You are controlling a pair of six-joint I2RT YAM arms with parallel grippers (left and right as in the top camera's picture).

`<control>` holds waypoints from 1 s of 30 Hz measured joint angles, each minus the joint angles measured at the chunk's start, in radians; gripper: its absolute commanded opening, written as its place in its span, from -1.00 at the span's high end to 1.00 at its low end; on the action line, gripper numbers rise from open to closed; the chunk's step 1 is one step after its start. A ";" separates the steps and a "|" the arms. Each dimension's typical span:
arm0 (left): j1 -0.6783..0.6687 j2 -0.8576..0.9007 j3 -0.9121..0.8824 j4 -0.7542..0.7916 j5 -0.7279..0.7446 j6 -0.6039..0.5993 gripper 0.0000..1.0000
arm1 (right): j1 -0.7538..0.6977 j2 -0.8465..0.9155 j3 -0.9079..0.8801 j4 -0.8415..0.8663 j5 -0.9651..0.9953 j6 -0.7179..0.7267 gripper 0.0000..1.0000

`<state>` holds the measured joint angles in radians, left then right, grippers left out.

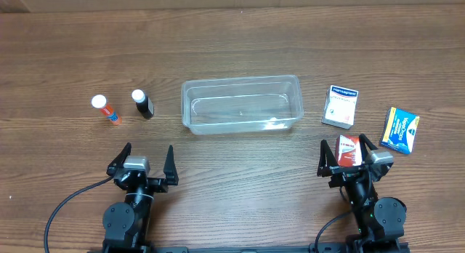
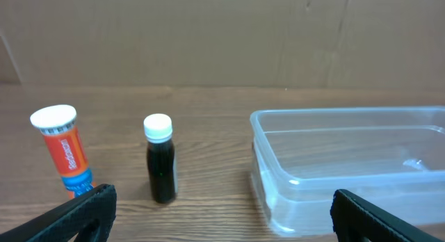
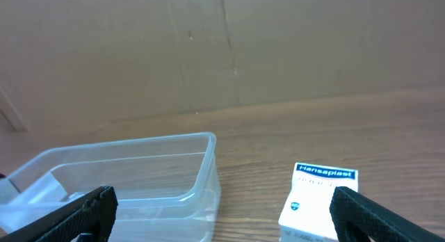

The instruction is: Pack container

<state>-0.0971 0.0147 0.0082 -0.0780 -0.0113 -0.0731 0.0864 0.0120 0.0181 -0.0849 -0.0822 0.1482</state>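
Nearest the robot, both grippers are spread wide with nothing clamped. The left gripper [image 1: 148,153] is over bare wood. The right gripper [image 1: 344,148] straddles a small red-and-white cardboard box [image 1: 349,151], though I can't really tell from above if it's touching.

Further out, the clear rectangular plastic container [image 1: 241,81] sits mid-table, empty. So I'd say packing hasn't started. The blue-and-yellow box [image 1: 400,129], white Hansaplast box [image 1: 341,106], dark white-capped bottle [image 1: 143,105] and orange white-capped tube [image 1: 106,111] are all still outside.

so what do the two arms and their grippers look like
Both are black. The left gripper and right gripper each have two tapered, pointed black fingers on a small silver-grey block. Below sit rounded black joint housings. A black cable loops from the left arm's base. No markings are legible.
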 measured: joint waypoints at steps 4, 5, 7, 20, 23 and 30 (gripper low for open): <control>0.000 0.000 0.016 -0.042 -0.001 -0.077 -1.00 | 0.000 0.007 0.011 -0.072 0.001 0.040 -1.00; 0.000 0.000 0.030 -0.067 0.000 -0.085 -1.00 | 0.000 0.018 0.024 -0.090 0.000 0.046 -1.00; 0.000 0.002 0.089 -0.167 -0.005 -0.093 -1.00 | 0.000 0.054 0.064 -0.119 0.000 0.054 -1.00; 0.000 0.428 0.680 -0.569 -0.039 -0.098 -1.00 | 0.000 0.584 0.674 -0.546 -0.001 0.064 -1.00; 0.000 0.602 0.864 -0.723 -0.039 -0.101 -1.00 | 0.000 0.742 0.846 -0.728 -0.016 0.064 -1.00; 0.000 0.969 1.307 -1.160 0.042 -0.104 -1.00 | 0.000 0.989 1.087 -1.032 -0.050 0.061 -1.00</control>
<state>-0.0971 0.9833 1.3151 -1.2385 0.0303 -0.1772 0.0864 1.0008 1.1053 -1.1164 -0.1318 0.2089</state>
